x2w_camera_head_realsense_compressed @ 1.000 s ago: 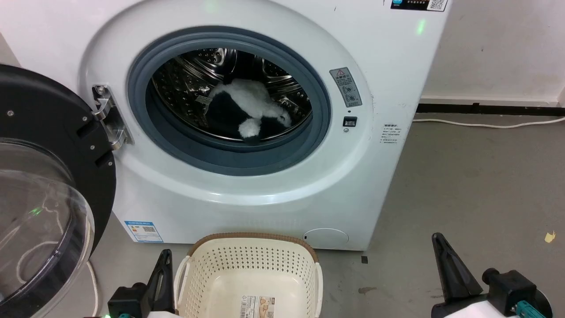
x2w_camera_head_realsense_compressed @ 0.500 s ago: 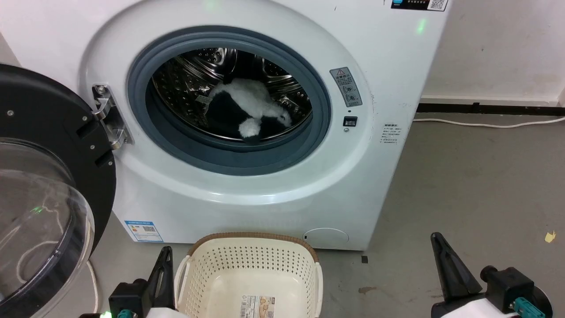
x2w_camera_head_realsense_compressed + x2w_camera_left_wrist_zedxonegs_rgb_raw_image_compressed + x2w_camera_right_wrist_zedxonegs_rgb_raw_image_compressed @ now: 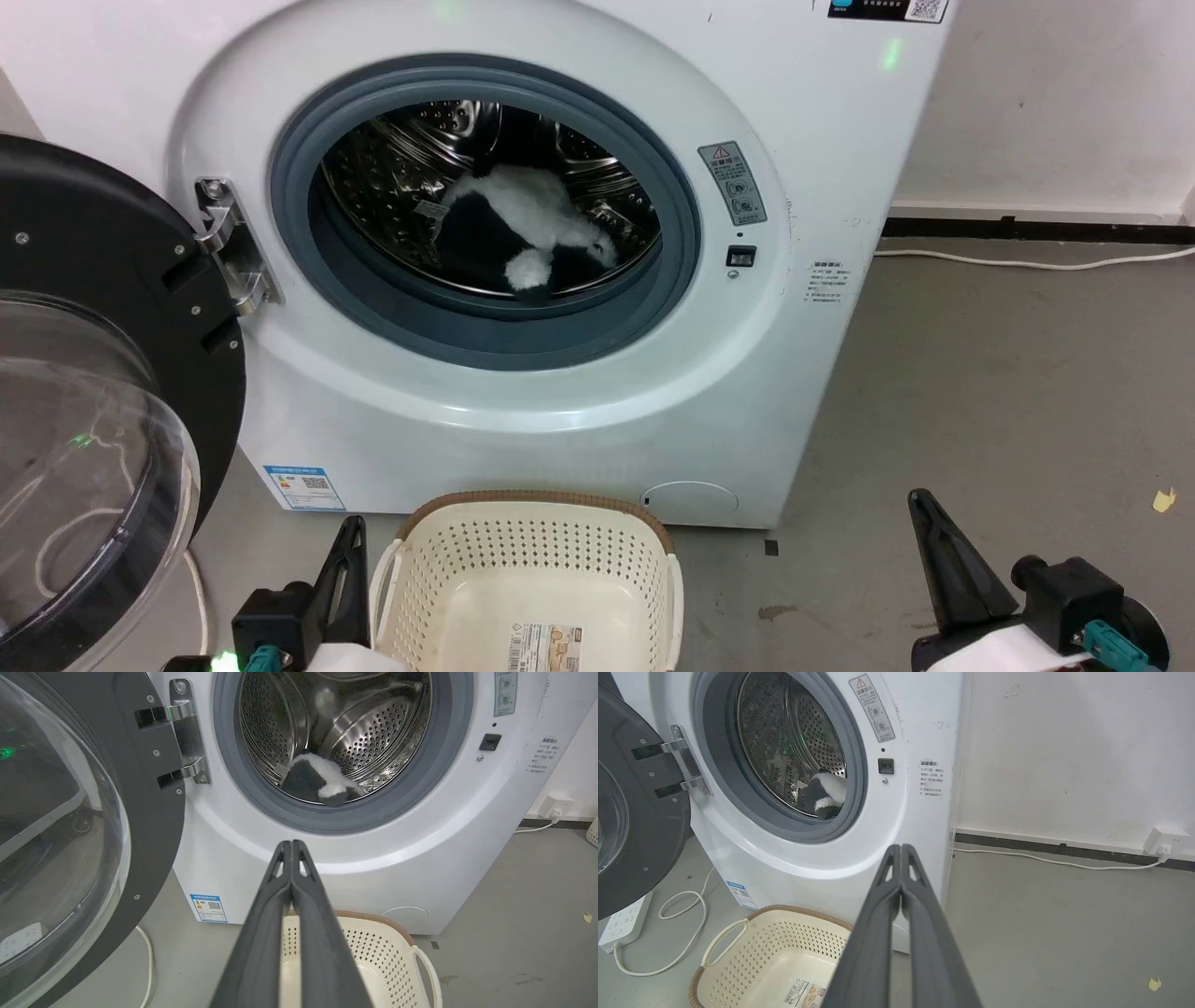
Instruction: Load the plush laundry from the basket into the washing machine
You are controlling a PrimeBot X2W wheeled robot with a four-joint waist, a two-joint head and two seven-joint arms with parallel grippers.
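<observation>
A: Washing machine [image 3: 523, 411] status?
B: Door [image 3: 93, 252] swung wide. Basket [image 3: 537, 501] on the floor [image 3: 980, 392] before it. Plush laundry [image 3: 537, 210] lies in the drum [image 3: 392, 159].
A: Claws?
B: Left gripper [image 3: 291, 843], right gripper [image 3: 901, 847]: both closed tight, fingertips touching.

Panda toy [image 3: 527, 217] lies in washer [image 3: 579, 420] drum [image 3: 397, 159], low, nr the front. Door [image 3: 84, 243] hangs open at washer's L. Basket [image 3: 523, 546] on floor [image 3: 980, 392] just before washer, below opening. L gripper [image 3: 352, 532] just L of basket; R gripper [image 3: 920, 501] well apart, R.
</observation>
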